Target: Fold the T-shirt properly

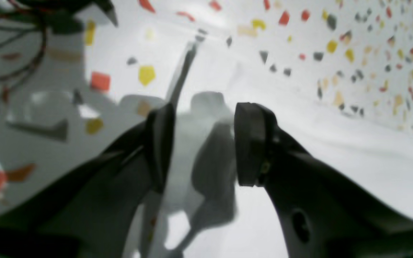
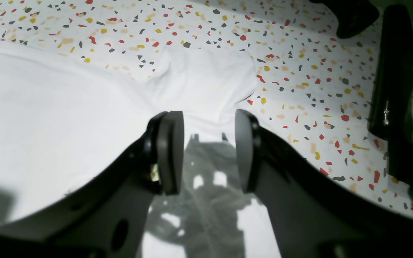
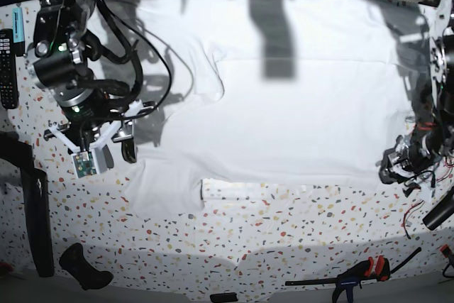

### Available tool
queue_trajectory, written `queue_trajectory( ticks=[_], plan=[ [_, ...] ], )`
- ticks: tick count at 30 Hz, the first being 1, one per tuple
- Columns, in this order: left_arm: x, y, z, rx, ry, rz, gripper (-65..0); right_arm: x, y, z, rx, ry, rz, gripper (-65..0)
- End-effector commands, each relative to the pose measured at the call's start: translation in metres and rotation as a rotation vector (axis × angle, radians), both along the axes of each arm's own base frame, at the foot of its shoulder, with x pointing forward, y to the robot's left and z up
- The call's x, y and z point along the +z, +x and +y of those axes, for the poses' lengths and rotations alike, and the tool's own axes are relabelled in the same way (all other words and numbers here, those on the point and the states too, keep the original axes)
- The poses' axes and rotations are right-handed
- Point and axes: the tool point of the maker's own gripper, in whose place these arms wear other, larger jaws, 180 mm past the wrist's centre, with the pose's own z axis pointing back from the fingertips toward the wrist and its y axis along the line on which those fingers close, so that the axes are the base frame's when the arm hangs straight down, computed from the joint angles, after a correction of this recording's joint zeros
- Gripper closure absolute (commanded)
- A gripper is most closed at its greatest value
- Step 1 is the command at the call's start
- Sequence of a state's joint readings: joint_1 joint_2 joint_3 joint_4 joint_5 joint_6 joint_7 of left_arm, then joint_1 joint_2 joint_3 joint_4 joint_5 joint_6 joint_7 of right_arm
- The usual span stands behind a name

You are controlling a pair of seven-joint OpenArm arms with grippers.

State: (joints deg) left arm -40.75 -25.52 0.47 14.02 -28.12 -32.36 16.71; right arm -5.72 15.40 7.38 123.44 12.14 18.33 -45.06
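The white T-shirt (image 3: 298,111) lies spread flat over the speckled table (image 3: 284,232), with one sleeve (image 3: 167,186) pointing toward the front left. My right gripper (image 3: 122,143) hovers at that sleeve's side. In the right wrist view its jaws (image 2: 208,152) stand open over the shirt (image 2: 48,107), with the sleeve (image 2: 210,75) just ahead and nothing between them. My left gripper (image 3: 399,164) is at the shirt's right edge. Up close it (image 1: 203,147) is open above the cloth (image 1: 335,150), holding nothing.
A remote control (image 3: 7,58) lies at the far left edge. A long black bar (image 3: 35,204) and a black handle (image 3: 85,267) sit front left. A black and red clamp (image 3: 362,274) lies front right. Loose cables (image 3: 418,218) hang near the left arm.
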Motion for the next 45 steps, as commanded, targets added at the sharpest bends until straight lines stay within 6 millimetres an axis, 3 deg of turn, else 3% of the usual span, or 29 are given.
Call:
queue_trajectory(
  ticks=[1, 3, 5, 9, 20, 41, 43, 45],
  plan=[
    [0.025, 0.018, 0.022, 0.06, 0.046, -0.065, -26.6, 0.014, 0.003, 0.0, 0.007, -0.008, -0.049, -23.6],
    [0.024, 0.017, 0.032, 0.099, 0.085, -0.058, -26.7, 0.013, 0.003, 0.0, 0.006, -0.009, -0.045, -23.6],
    [0.023, 0.017, 0.029, 0.088, 0.079, -0.048, -26.6, 0.013, 0.003, 0.0, 0.006, -0.008, -0.046, -23.6],
    [0.024, 0.014, -0.002, -0.04, -0.02, -0.05, -26.7, 0.013, 0.003, 0.0, 0.008, -0.005, -0.046, -23.6],
    [0.02, 0.023, -0.044, -0.082, -0.086, -0.067, -26.6, 0.013, 0.003, 0.0, 0.007, -0.006, -0.044, -23.6],
    [0.027, 0.03, -0.038, -0.118, 0.027, -0.126, -26.4, 0.013, 0.003, 0.0, 0.007, -0.006, -0.044, -23.6],
    [0.029, 0.031, -0.038, -0.12, 0.028, -0.131, -22.5, 0.013, 0.003, 0.0, 0.007, -0.006, -0.044, -23.6],
    [0.029, 0.031, -0.038, -0.12, 0.03, -0.13, -13.8, 0.013, 0.003, 0.0, 0.007, -0.006, -0.043, -23.6]
  ],
)
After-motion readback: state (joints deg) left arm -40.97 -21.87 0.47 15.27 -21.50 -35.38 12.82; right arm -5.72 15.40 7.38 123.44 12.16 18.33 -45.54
